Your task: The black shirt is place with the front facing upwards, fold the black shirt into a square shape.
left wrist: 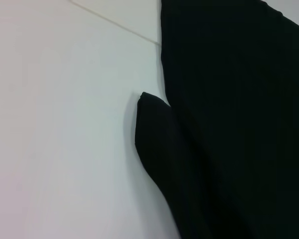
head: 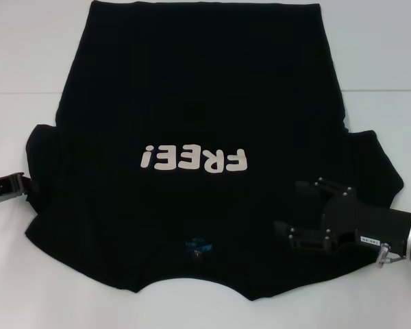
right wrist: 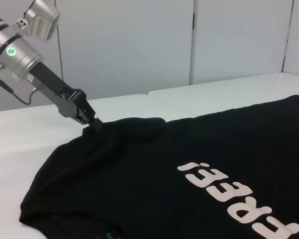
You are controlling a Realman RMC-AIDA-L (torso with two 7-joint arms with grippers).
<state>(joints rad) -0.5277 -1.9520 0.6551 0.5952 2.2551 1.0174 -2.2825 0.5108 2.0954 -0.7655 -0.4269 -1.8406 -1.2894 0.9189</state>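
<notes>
The black shirt (head: 192, 89) lies spread flat on the white table (head: 27, 55), front up, collar and blue neck label (head: 196, 245) at the near edge. Its white "FREE!" print (head: 195, 159) reads upside down to me. My left gripper (head: 27, 184) is at the tip of the shirt's left sleeve; in the right wrist view (right wrist: 95, 125) its fingers look pinched shut on the sleeve edge. My right gripper (head: 292, 209) is open, low over the shirt's right shoulder, next to the right sleeve (head: 380, 164). The left wrist view shows only the left sleeve (left wrist: 154, 144) and the shirt's side.
A seam between two table tops (head: 17, 89) runs across the far part of the table. White table shows on both sides of the shirt and along the near edge. Pale wall panels (right wrist: 139, 45) stand behind the table.
</notes>
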